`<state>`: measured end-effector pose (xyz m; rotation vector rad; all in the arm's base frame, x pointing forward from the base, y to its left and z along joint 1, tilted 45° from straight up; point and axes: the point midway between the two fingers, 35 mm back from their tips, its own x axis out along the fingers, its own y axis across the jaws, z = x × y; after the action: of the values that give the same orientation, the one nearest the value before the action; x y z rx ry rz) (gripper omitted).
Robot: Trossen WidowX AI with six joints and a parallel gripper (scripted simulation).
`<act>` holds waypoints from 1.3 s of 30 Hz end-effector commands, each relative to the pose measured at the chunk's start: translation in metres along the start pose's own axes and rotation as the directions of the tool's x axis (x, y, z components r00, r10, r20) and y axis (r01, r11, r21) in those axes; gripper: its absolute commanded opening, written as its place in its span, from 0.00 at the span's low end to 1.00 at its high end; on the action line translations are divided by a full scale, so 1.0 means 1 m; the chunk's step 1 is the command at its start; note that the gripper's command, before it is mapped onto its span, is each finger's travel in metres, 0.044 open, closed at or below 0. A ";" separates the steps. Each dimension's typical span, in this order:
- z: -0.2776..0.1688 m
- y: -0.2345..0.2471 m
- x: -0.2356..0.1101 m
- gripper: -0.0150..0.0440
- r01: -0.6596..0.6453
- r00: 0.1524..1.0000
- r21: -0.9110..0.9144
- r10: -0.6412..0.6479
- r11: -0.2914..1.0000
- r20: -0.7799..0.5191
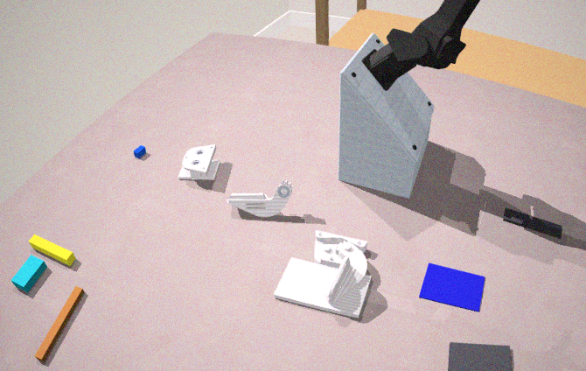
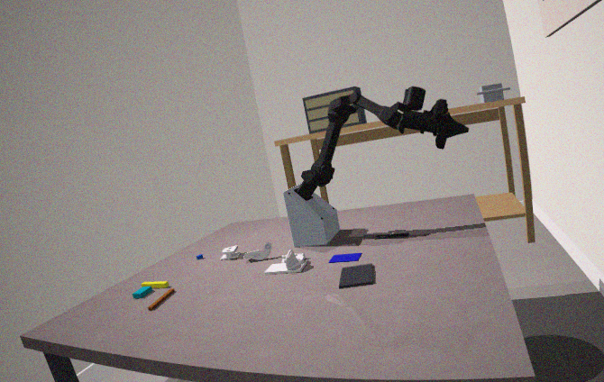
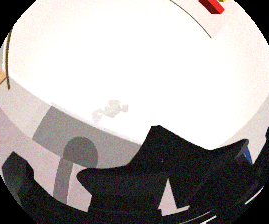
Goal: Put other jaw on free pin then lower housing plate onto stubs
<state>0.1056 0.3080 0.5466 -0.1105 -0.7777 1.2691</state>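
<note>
A white base [image 1: 303, 281] [image 2: 279, 269] lies on the table, with a rounded housing and small stubs at its back. A ridged white jaw [image 1: 348, 288] [image 2: 291, 260] is at its right part; its seating on the pin is too small to tell. The other white jaw [image 1: 261, 205] [image 2: 257, 255] lies apart, left of the base, its toothed round end toward the base. The white housing plate [image 1: 203, 158] [image 2: 230, 249], with two holes, sits tilted on a small white support farther left. My gripper [image 2: 466, 128] [image 3: 155, 129] is shut and empty, high and far right of these parts.
A grey pedestal [image 1: 373, 138] [image 2: 306, 222] bears the arm. A blue sheet [image 1: 452, 287] [image 2: 345, 258], dark block [image 1: 479, 357] [image 2: 357, 276] and black bar [image 1: 533, 222] lie right. Yellow [image 1: 52, 249], cyan [image 1: 29, 272] and orange [image 1: 59, 323] blocks lie left, and a small blue block [image 1: 139, 151] back left.
</note>
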 end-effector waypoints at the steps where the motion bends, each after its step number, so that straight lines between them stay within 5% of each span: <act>1: -0.035 -0.003 0.002 0.25 0.006 0.996 0.031 -0.004 0.999 -0.086; 18: -0.135 -0.034 -0.013 0.25 0.093 0.941 0.116 -0.049 0.989 -0.336; 39: -0.277 -0.067 -0.078 0.25 0.291 0.751 0.243 -0.064 0.925 -0.657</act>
<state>0.3003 0.3157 0.3560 -0.1881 -0.0358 1.0738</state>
